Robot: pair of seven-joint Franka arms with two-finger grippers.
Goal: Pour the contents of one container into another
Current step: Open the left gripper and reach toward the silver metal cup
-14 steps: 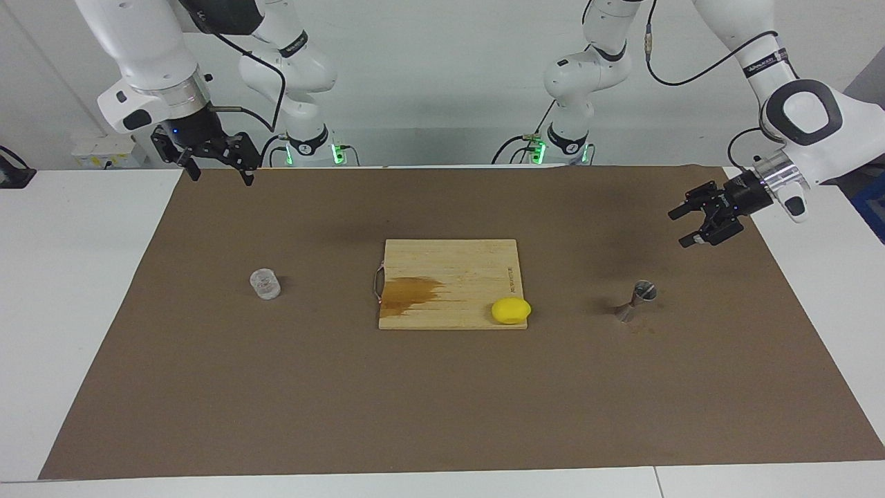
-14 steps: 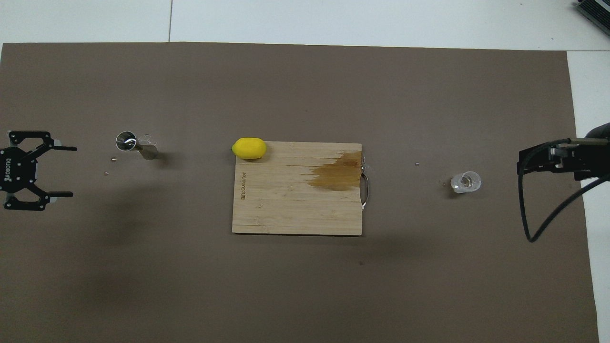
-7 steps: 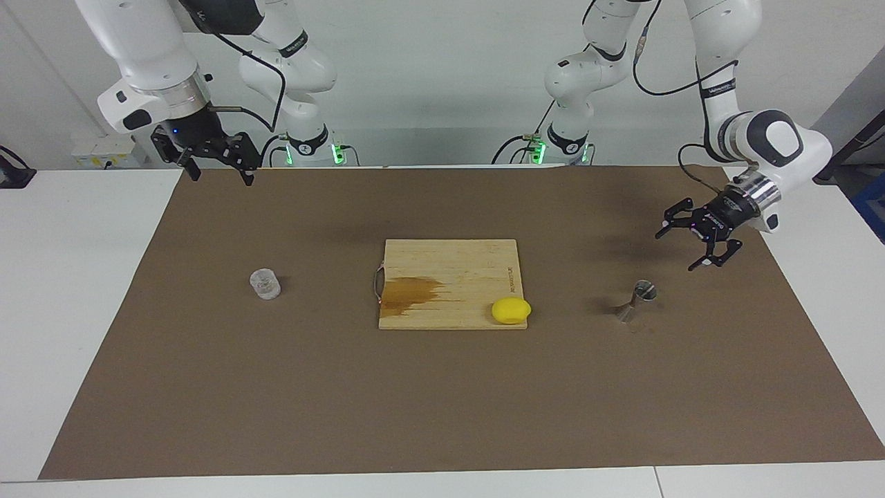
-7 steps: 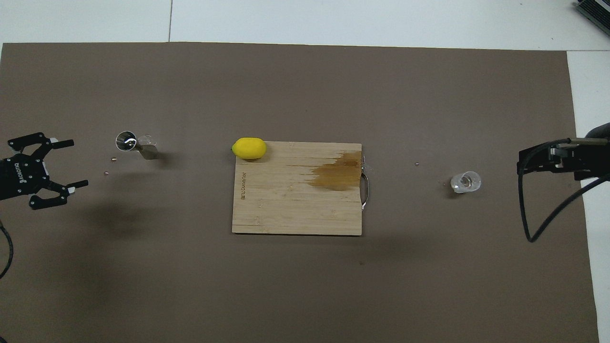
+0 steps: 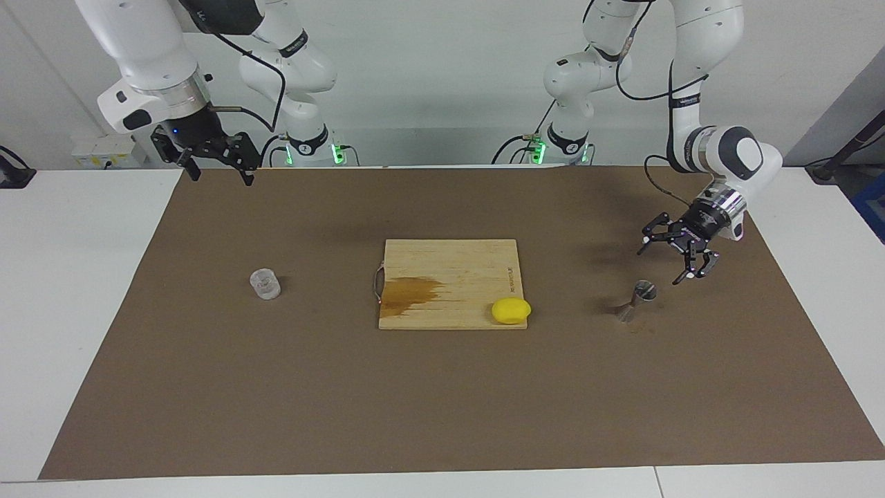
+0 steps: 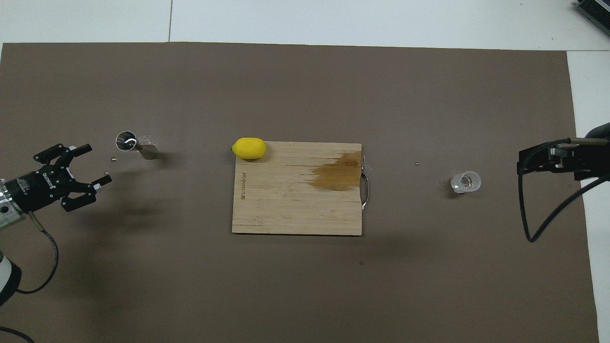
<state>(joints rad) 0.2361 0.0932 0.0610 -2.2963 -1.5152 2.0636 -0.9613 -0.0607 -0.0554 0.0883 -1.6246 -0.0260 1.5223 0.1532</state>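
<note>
- The left tool [image 5: 662, 261] hangs in the air with its fingers spread apart and nothing between them, tilted down toward the brown mat [image 5: 442, 408] at the left arm's end of the table [image 5: 76, 290].
- The steel jigger [image 5: 637, 299] stands upright on the mat near this tool, just below its fingertips, not touching them; in the overhead view the left tool [image 6: 88, 164] sits beside the jigger [image 6: 136, 146], apart from it.
- The right tool [image 5: 220, 173] is raised at the right arm's end, near the mat's right-hand edge in the overhead view, fingers apart and empty; the right arm waits.
- The clear glass tumbler [image 5: 265, 284] stands upright on the mat, well apart from the right tool and low beneath it.
- Between the two tools lies a wooden cutting board [image 5: 449, 273] with a dark wet stain [image 5: 409, 292].
- A lemon [image 5: 511, 310] rests on the board's corner toward the left tool.
</note>
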